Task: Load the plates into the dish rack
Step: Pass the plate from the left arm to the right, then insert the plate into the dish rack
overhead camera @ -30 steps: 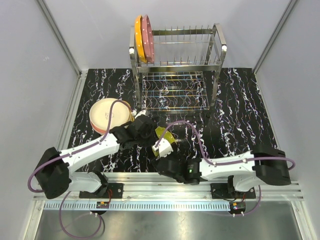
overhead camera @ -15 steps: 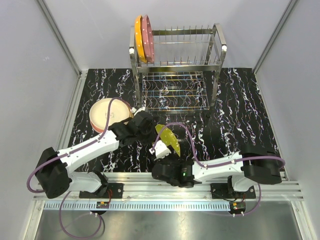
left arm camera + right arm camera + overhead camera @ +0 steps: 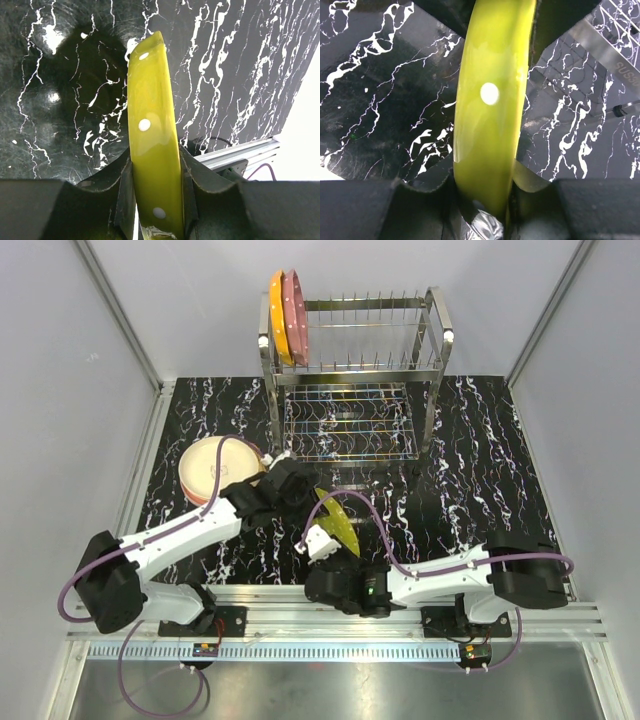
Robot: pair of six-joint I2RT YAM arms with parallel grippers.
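Note:
A lime-green plate with white dots is held on edge above the table's front middle, between both grippers. My left gripper is shut on its far rim; in the left wrist view the plate sits tight between the fingers. My right gripper is shut on the near rim, and the plate fills its jaws in the right wrist view. A stack of plates with a cream one on top lies at the left. An orange plate and a pink plate stand in the dish rack.
The rack's lower wire shelf lies just beyond the grippers, and its edge shows in the right wrist view. The black marble table is bounded by grey walls on the left, right and back. An aluminium rail runs along the near edge.
My right gripper has closed onto the near rim of the lime-green plate. The plate has stood up more on edge and shifted slightly right, with the left gripper still holding it.

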